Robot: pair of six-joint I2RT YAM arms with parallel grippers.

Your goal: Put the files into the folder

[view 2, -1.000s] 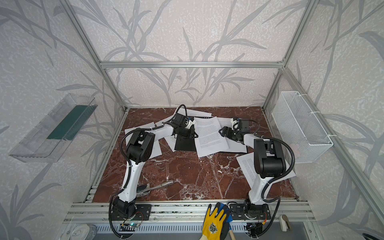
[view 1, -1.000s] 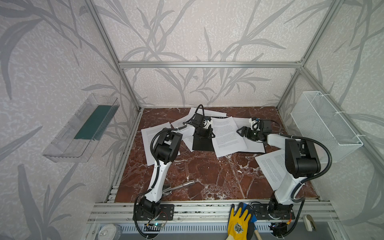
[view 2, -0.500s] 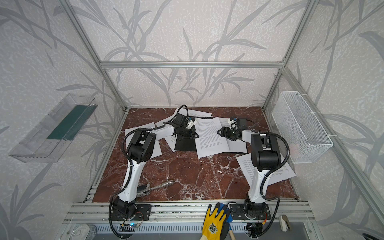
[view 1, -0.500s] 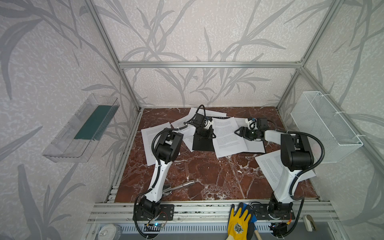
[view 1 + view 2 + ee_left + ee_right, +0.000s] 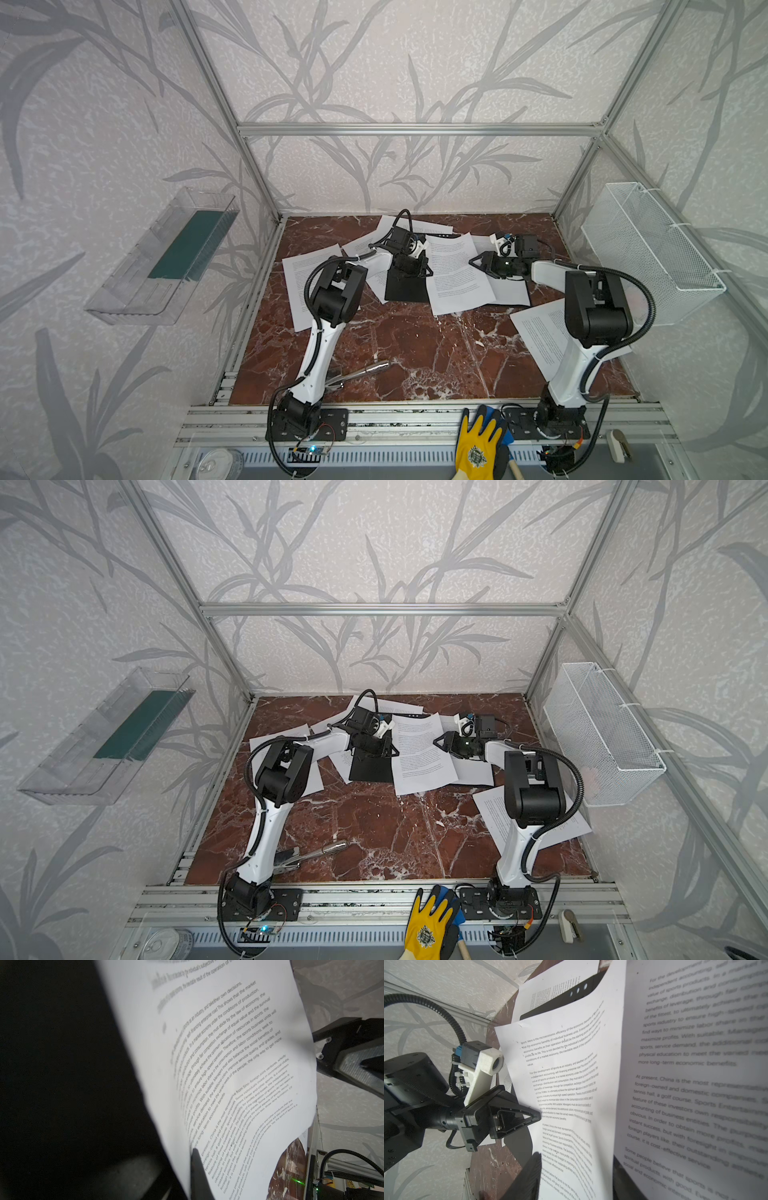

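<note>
Item: sheet (image 5: pixel 457 274), long axis front-to-back. Your right gripper (image 5: pixel 473 262), jaws part-spread, sits at its right edge. The sheet's left edge is pinched by your left gripper (image 5: pixel 424 271).

The folder (image 5: pixel 406 289) lay open at the back of the table (image 5: pixel 415 357), one sheet (image 5: pixel 457 272) on its right half. Other files (image 5: pixel 296 291) lay left of it, behind it and at the front right.
</note>
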